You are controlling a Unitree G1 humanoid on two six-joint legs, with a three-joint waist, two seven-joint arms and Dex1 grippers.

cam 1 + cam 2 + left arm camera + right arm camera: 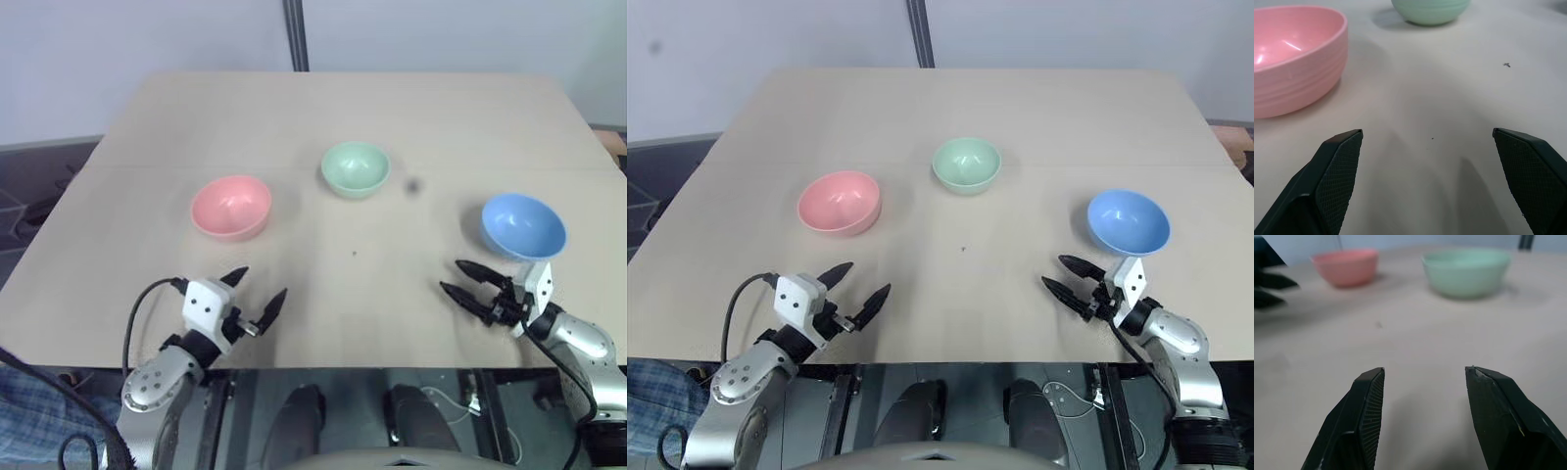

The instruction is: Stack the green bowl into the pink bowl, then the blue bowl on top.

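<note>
Fingers (1337,171) spread; bowls unmarked, no writing.

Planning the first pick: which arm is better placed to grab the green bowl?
Close call, probably the right gripper: it is open and aimed at the green bowl, though the left gripper faces it too.

No readable text or labels, seemingly, anywhere

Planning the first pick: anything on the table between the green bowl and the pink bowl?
Nothing visible. The green bowl and pink bowl stand apart on the table with bare tabletop between them. The blue bowl sits off to the right, out of that path. Both pincers, left and right, are open and empty at the near edge.
</note>
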